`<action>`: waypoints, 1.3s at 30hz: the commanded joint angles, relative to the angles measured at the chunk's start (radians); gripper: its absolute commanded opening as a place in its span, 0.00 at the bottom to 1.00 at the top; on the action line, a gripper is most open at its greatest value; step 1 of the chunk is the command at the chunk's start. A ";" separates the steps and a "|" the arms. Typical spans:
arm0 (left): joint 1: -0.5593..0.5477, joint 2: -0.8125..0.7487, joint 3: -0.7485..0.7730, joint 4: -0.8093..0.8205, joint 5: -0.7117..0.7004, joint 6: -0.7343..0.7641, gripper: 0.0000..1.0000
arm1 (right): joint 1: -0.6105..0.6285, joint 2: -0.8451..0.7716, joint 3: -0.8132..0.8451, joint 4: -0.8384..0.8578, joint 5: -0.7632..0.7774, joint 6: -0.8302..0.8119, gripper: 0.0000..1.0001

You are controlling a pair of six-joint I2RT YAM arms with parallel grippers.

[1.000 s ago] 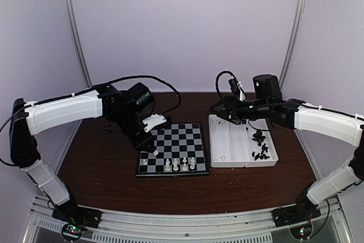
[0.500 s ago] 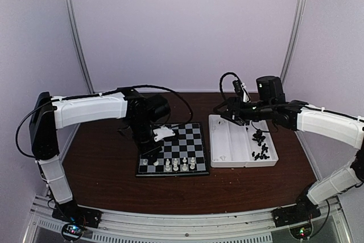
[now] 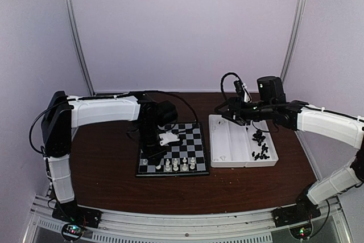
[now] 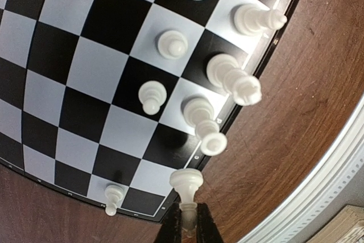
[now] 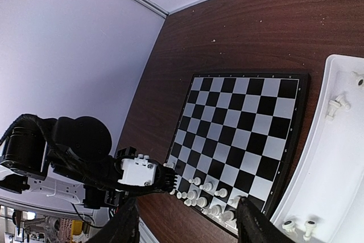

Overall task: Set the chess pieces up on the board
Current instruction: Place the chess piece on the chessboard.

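Arm on left bent over board's (image 3: 192,131) near-left corner, left tool (image 4: 186,230) pinching white piece (image 4: 186,181), right tool (image 5: 187,220) spread above tray's (image 3: 224,147) far edge, pinch visible only in left wrist view, more white pieces (image 4: 172,44) on near rows

board (image 5: 244,123) — white pieces (image 5: 206,190) along one edge | tray (image 5: 330,163) beside | left gripper (image 5: 173,180) at corner
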 commanded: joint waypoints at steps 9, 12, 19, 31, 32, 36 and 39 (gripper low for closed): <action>-0.018 0.064 0.062 -0.033 -0.043 -0.022 0.04 | -0.015 -0.032 -0.025 0.008 0.004 -0.006 0.58; -0.018 0.070 0.063 -0.032 -0.049 -0.022 0.05 | -0.017 -0.033 -0.027 0.008 0.003 -0.006 0.57; -0.018 0.084 0.074 -0.033 -0.051 -0.024 0.05 | -0.019 -0.036 -0.033 0.014 0.000 -0.004 0.58; -0.019 0.088 0.074 -0.033 -0.057 -0.022 0.10 | -0.024 -0.039 -0.039 0.019 -0.005 0.000 0.57; -0.018 0.088 0.075 -0.033 -0.056 -0.022 0.10 | -0.024 -0.041 -0.040 0.020 -0.005 0.001 0.58; -0.020 0.091 0.076 -0.032 -0.053 -0.022 0.11 | -0.026 -0.043 -0.041 0.020 -0.005 0.002 0.58; -0.020 0.097 0.074 -0.033 -0.040 -0.021 0.10 | -0.025 -0.043 -0.043 0.022 -0.007 0.004 0.58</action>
